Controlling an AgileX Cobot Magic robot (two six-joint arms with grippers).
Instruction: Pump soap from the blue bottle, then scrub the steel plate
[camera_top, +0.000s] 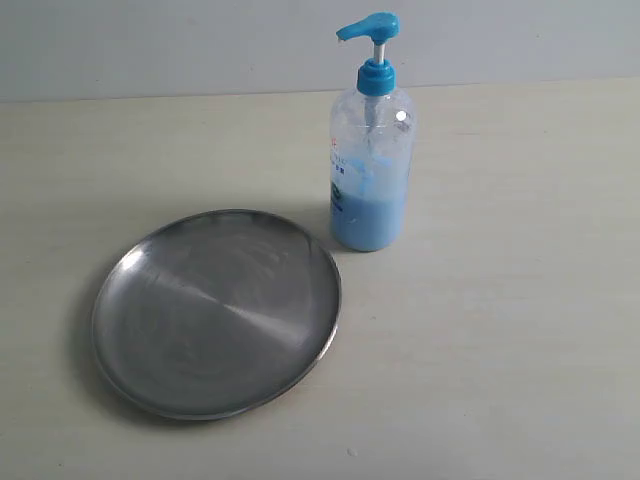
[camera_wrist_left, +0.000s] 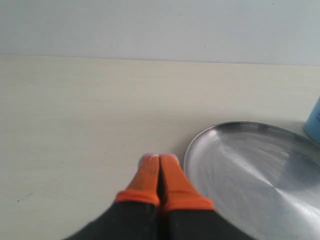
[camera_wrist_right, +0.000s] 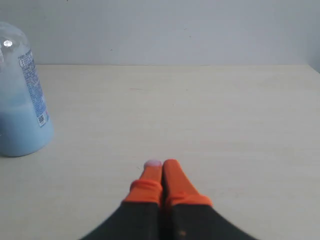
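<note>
- Looking over the tabletop (camera_top: 500, 350), you find the steel plate (camera_top: 215, 315) lying flat on it. The brushed face is up, grey and reflective.
- The blue bottle (camera_top: 368, 170) stands upright just beside the plate's rim, on the side nearer the back wall. You cannot tell whether its base touches the rim.
- The bottle's blue pump head is raised, and its spout is turned toward the plate's side.
- The soap (camera_top: 367, 220) shows as light blue liquid filling the lower part of the bottle, beside the plate and not on it.
- Your left claw (camera_wrist_left: 159, 162) is clenched, its orange fingertips pressed together with nothing between them.
- The left claw is held up high, well short of the plate. The tips do not touch the tabletop.
- Your right claw (camera_wrist_right: 161, 167) is clenched too, orange tips together and gripping nothing.
- The right claw is over bare tabletop well away from the bottle. Its own view does not settle how it lies to the plate.
</note>
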